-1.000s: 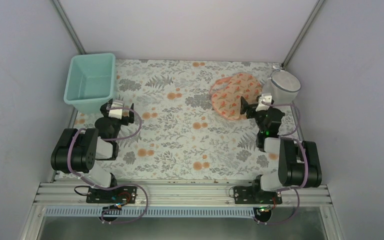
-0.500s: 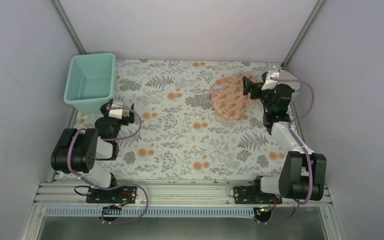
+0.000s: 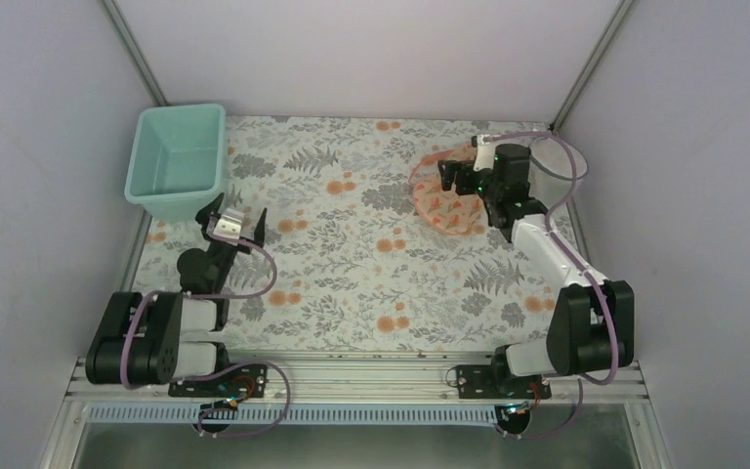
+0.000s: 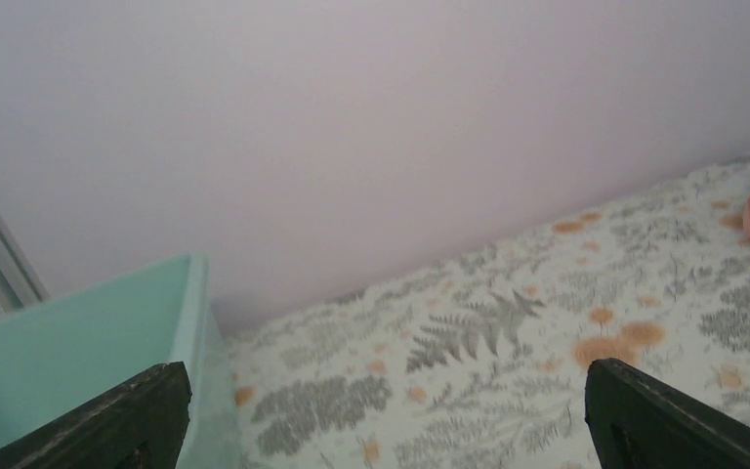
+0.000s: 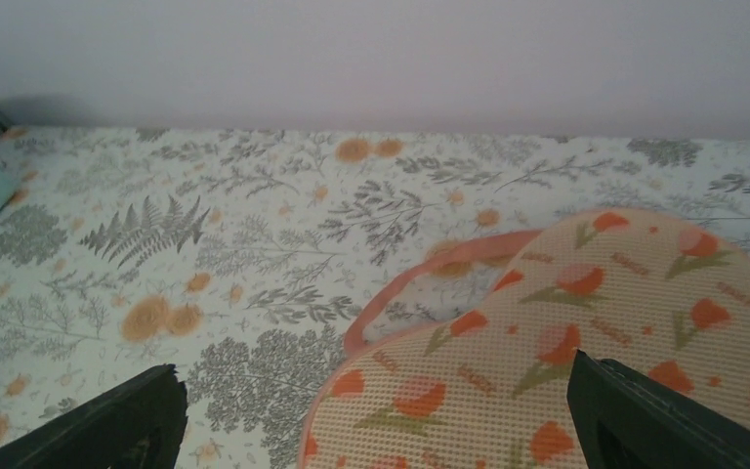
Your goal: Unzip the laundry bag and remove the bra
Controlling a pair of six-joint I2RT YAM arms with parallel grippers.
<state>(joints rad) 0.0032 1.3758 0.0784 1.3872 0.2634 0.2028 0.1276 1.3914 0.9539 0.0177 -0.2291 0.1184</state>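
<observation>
The laundry bag is a peach-pink mesh pouch with orange tulip print, lying at the back right of the table. In the right wrist view it fills the lower right, its pink zip rim curling at its left edge. My right gripper hovers over the bag's top with its jaws wide apart and empty; the wrist view shows it well above the mesh. My left gripper is open and empty beside the teal tub. The bra is hidden.
The teal tub stands at the back left and shows in the left wrist view. A white mesh basket stands at the back right corner, partly behind my right arm. Pale walls close the back and sides.
My right arm has reached forward and swung left, bringing its gripper from beside the basket to over the bag. My left gripper has lifted, tilted up and stayed wide open.
</observation>
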